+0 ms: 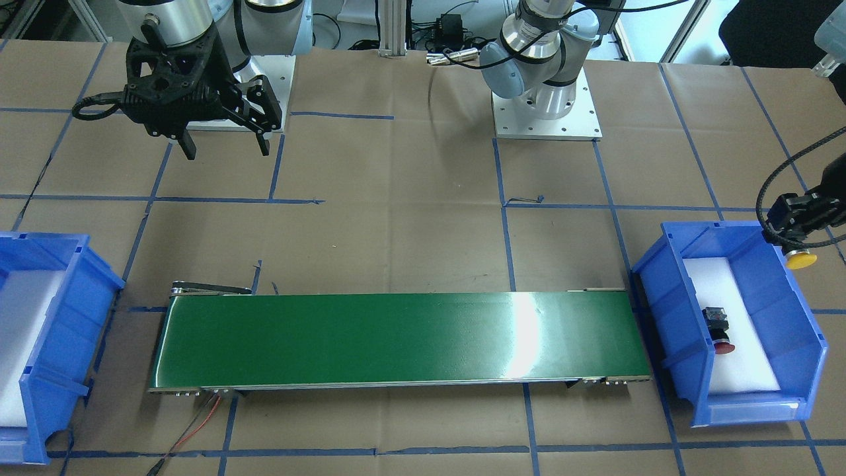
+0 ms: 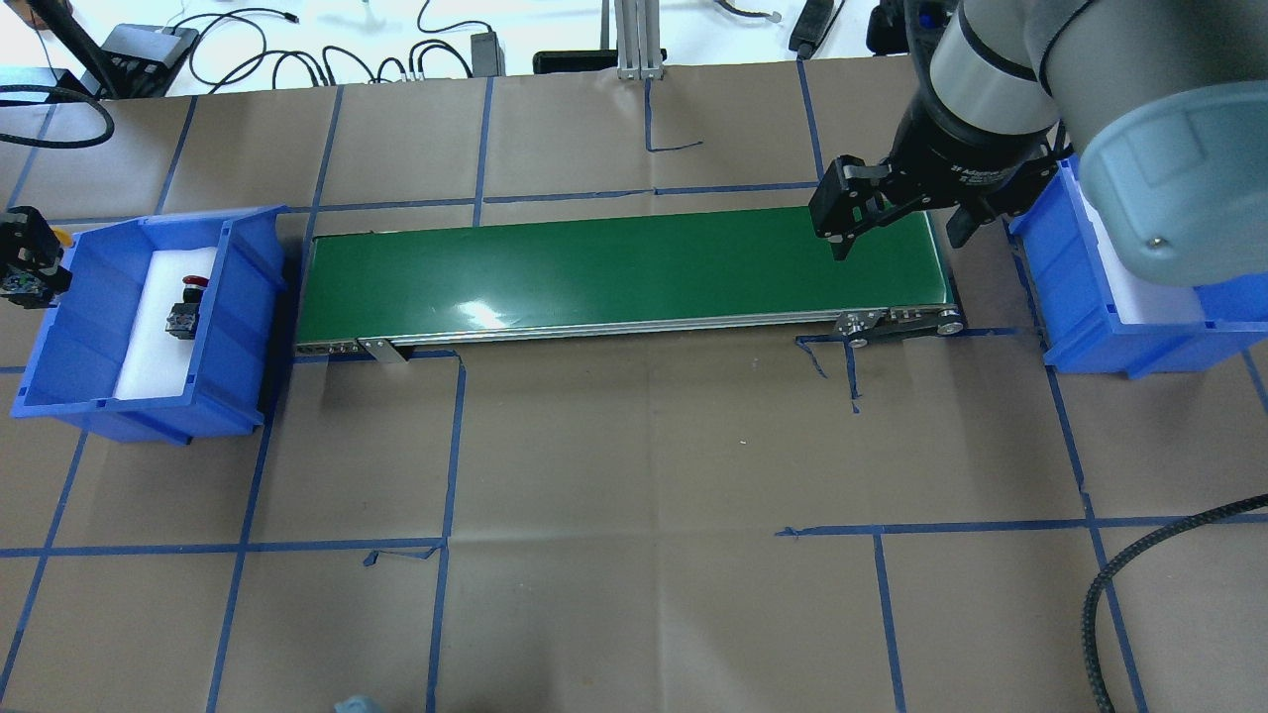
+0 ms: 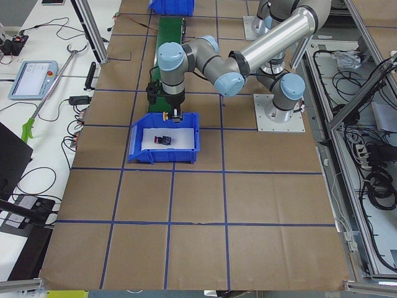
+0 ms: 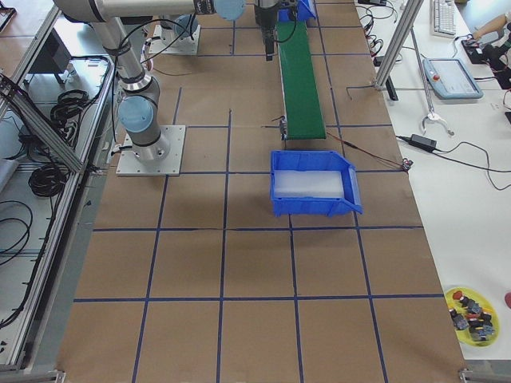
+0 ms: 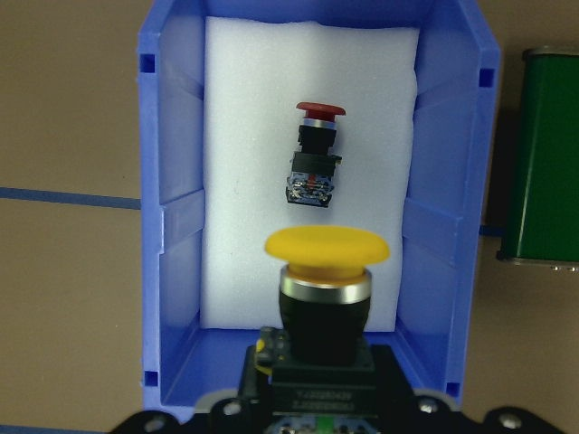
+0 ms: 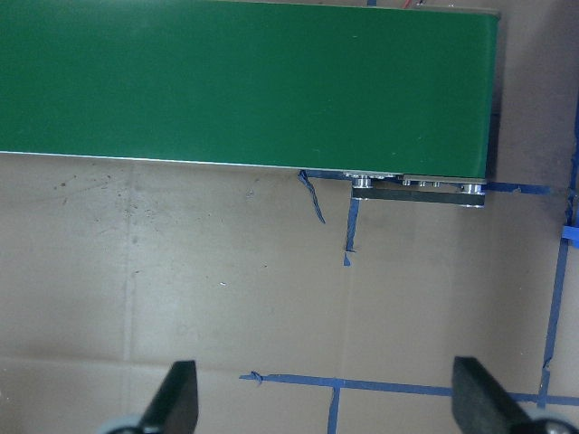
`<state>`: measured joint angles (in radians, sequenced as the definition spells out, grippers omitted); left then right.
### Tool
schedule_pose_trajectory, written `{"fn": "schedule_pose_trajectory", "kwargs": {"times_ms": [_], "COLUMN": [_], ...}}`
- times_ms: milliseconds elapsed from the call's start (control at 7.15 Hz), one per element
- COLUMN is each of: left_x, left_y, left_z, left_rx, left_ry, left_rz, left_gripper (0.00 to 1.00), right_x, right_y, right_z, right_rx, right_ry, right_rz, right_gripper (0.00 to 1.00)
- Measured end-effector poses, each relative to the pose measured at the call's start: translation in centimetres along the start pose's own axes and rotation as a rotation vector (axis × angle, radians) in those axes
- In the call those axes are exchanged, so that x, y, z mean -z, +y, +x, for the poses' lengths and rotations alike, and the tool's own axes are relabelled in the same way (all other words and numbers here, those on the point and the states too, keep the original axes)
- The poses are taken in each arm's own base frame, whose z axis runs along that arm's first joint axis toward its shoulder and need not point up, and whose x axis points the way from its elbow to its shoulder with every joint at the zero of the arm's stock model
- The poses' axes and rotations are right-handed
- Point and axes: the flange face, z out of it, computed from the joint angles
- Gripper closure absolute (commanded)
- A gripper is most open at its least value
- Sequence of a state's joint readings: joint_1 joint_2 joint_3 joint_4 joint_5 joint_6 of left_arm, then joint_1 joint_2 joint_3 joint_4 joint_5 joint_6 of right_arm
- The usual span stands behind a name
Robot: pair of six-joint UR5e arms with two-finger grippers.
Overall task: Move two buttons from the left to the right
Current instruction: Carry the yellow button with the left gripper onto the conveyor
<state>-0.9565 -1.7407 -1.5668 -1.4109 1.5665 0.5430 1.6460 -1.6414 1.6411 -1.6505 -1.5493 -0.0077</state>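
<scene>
My left gripper (image 1: 798,237) is shut on the yellow-capped button (image 5: 325,256) and holds it cap-forward above the outer end of the left blue bin (image 1: 669,317). The yellow cap also shows in the front view (image 1: 800,259). The red-capped button (image 5: 316,155) lies on its side on the white foam in that bin, and also shows in the overhead view (image 2: 185,305). My right gripper (image 2: 897,236) is open and empty, hanging above the table beside the right end of the green conveyor belt (image 2: 614,272); its fingers (image 6: 181,398) show in the right wrist view.
A second blue bin (image 2: 1090,327) with white foam stands past the conveyor's right end, partly hidden by my right arm. The table is brown paper with blue tape lines. A yellow dish (image 4: 473,311) of spare parts sits on a side table.
</scene>
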Motion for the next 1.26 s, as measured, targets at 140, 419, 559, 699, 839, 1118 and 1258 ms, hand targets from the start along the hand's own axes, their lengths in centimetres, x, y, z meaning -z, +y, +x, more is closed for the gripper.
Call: {"fn": "schedule_pose_trajectory", "kwargs": {"times_ms": [140, 419, 559, 699, 839, 1118, 1258], "left_x": [0.9, 1.3, 1.2, 0.9, 0.2, -2.3, -4.7], "left_y": [-1.7, -5.0, -5.2, -5.2, -5.2, -6.0, -6.8], "left_z": [3.5, 15.7, 17.3, 17.9, 18.3, 21.2, 24.4], "left_rx": [-0.027, -0.101, -0.11, -0.11, -0.102, -0.065, -0.052], "left_ry": [-0.001, -0.012, -0.013, -0.011, -0.005, 0.003, -0.005], "left_rz": [-0.005, -0.003, -0.003, -0.008, -0.019, -0.046, -0.041], "left_gripper": [0.95, 0.95, 0.95, 0.95, 0.95, 0.96, 0.96], "right_x": [0.0, 0.1, 0.1, 0.1, 0.2, 0.2, 0.2], "right_y": [0.0, 0.0, 0.0, 0.0, 0.0, 0.0, 0.0], "right_z": [0.0, 0.0, 0.0, 0.0, 0.0, 0.0, 0.0], "right_rx": [0.0, 0.0, 0.0, 0.0, 0.0, 0.0, 0.0], "right_ry": [0.0, 0.001, 0.001, 0.001, 0.002, 0.002, 0.002], "right_rz": [0.001, 0.004, 0.004, 0.004, 0.004, 0.004, 0.004], "right_gripper": [0.0, 0.0, 0.0, 0.0, 0.0, 0.0, 0.0]}}
